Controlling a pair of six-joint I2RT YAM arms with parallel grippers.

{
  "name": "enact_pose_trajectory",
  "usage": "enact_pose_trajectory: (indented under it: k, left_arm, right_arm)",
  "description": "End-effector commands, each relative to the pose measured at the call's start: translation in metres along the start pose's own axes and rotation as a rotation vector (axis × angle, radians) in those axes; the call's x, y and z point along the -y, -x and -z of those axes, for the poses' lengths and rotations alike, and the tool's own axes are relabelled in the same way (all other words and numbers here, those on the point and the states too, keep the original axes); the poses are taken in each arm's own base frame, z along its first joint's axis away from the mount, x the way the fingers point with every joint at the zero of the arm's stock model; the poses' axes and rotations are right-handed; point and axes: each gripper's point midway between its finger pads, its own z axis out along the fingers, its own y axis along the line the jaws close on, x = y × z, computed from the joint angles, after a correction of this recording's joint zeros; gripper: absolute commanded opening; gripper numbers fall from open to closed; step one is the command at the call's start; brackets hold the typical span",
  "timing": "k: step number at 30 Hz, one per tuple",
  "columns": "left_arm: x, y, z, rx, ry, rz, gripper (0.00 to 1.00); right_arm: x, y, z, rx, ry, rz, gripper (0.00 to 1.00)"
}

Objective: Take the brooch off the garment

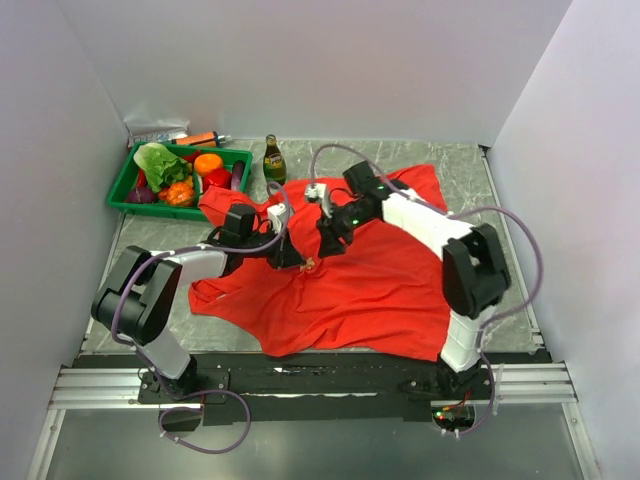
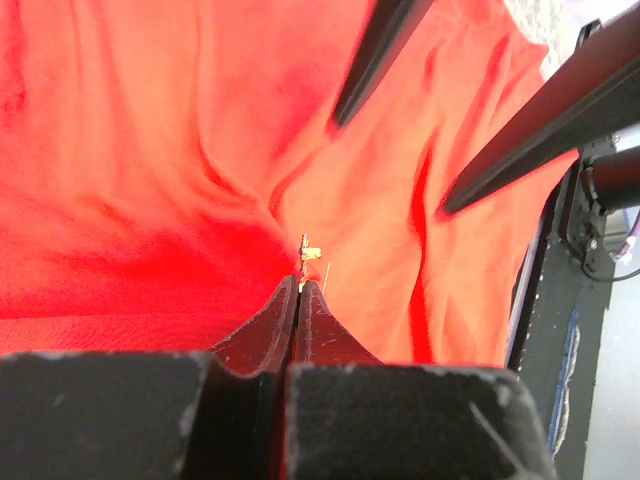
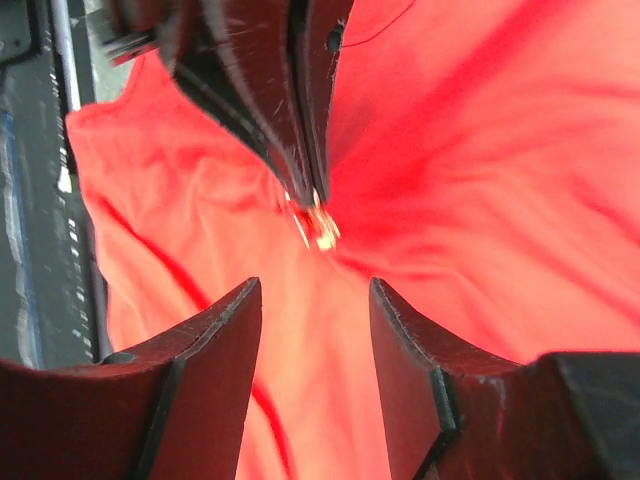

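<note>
- Plain white walls close in the work area on three sides.
- The bench has a grey, marbled, matte top; a black strip and a ribbed metal rail run along its near edge, where both arms are mounted.
- The shirt is bright red soft cloth, spread loosely and rumpled over the middle and right of the bench, with one sleeve reaching towards the back left.
- A green plastic crate stands at the back left, filled with leafy, round orange and red produce; one corner touches or overlaps the shirt's sleeve.
- A small dark green glass bottle with a yellow label stands upright just right of the crate, apart from the shirt.
- The left tool has its slim black fingers pressed together, and creases in the cloth fan out from their tips, so it pinches a raised peak of shirt.
- The right tool has its wedge-shaped black fingers spread apart, with nothing between them, hovering over the cloth and pointing at the left tool's tips.
- The pin is a tiny yellowish-gold glinting speck on the shirt near its middle, right at the left tool's tips and just ahead of the right tool's gap, untouched by its fingers.
</note>
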Motion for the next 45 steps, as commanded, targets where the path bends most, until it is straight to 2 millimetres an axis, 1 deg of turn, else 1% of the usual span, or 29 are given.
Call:
enact_pose_trajectory:
  k: [1, 3, 4, 10, 13, 17, 18, 20, 21, 24, 25, 27, 31, 33, 37, 41, 42, 44, 45]
  left_arm:
    - [0.003, 0.016, 0.000, 0.017, -0.012, -0.081, 0.01]
    - [0.003, 0.017, 0.000, 0.014, -0.013, -0.082, 0.01]
    - [0.003, 0.016, 0.000, 0.011, -0.012, -0.082, 0.01]
    - [0.003, 0.018, 0.000, 0.002, -0.013, -0.089, 0.01]
    - [0.004, 0.019, 0.001, -0.001, -0.011, -0.095, 0.01]
    - [0.006, 0.017, 0.002, -0.006, -0.024, -0.096, 0.01]
    - [0.006, 0.016, 0.001, -0.008, -0.029, -0.093, 0.01]
    - [0.011, 0.014, 0.001, -0.017, -0.054, -0.083, 0.01]
    - [0.011, 0.014, 0.001, -0.016, -0.060, -0.079, 0.01]
    - [0.017, 0.014, 0.001, -0.022, -0.092, -0.066, 0.01]
    - [0.017, 0.012, 0.001, -0.026, -0.096, -0.058, 0.01]
    - [0.020, 0.011, 0.001, -0.033, -0.112, -0.054, 0.01]
    - [0.021, 0.009, 0.000, -0.048, -0.129, -0.043, 0.01]
    - [0.021, 0.007, -0.001, -0.055, -0.138, -0.034, 0.01]
    - [0.022, 0.008, -0.002, -0.055, -0.152, -0.023, 0.01]
    - [0.023, 0.010, -0.003, -0.051, -0.170, -0.010, 0.01]
    - [0.024, 0.010, -0.003, -0.051, -0.173, -0.007, 0.01]
    - [0.023, 0.009, -0.002, -0.051, -0.173, 0.000, 0.01]
    - [0.023, 0.009, -0.001, -0.051, -0.176, 0.004, 0.01]
  right_arm:
    - [-0.009, -0.011, 0.022, -0.032, -0.048, 0.111, 0.55]
    - [-0.007, -0.017, 0.022, -0.042, -0.072, 0.102, 0.55]
    - [-0.007, -0.024, 0.020, -0.048, -0.076, 0.093, 0.56]
    - [-0.009, -0.039, 0.015, -0.067, -0.082, 0.058, 0.56]
    - [-0.009, -0.042, 0.012, -0.075, -0.086, 0.060, 0.56]
    - [-0.006, -0.031, 0.009, -0.041, -0.103, 0.074, 0.55]
    - [-0.003, -0.024, 0.007, -0.018, -0.114, 0.099, 0.55]
    - [-0.004, -0.018, -0.001, 0.000, -0.113, 0.129, 0.55]
    - [-0.001, -0.009, -0.004, 0.029, -0.128, 0.166, 0.54]
    - [-0.002, -0.001, -0.015, 0.054, -0.116, 0.212, 0.54]
    - [-0.003, 0.005, -0.017, 0.059, -0.110, 0.231, 0.54]
    - [-0.005, 0.005, -0.026, 0.053, -0.081, 0.246, 0.53]
    - [-0.009, 0.013, -0.033, 0.063, -0.046, 0.273, 0.52]
    - [-0.014, 0.010, -0.038, 0.046, -0.013, 0.285, 0.51]
    - [-0.015, 0.009, -0.041, 0.041, -0.012, 0.299, 0.49]
    - [-0.005, 0.007, -0.046, 0.010, -0.068, 0.307, 0.48]
    - [-0.004, 0.010, -0.047, 0.024, -0.074, 0.305, 0.48]
    - [-0.003, 0.008, -0.047, 0.023, -0.073, 0.294, 0.48]
    - [-0.003, 0.008, -0.047, 0.023, -0.069, 0.293, 0.46]
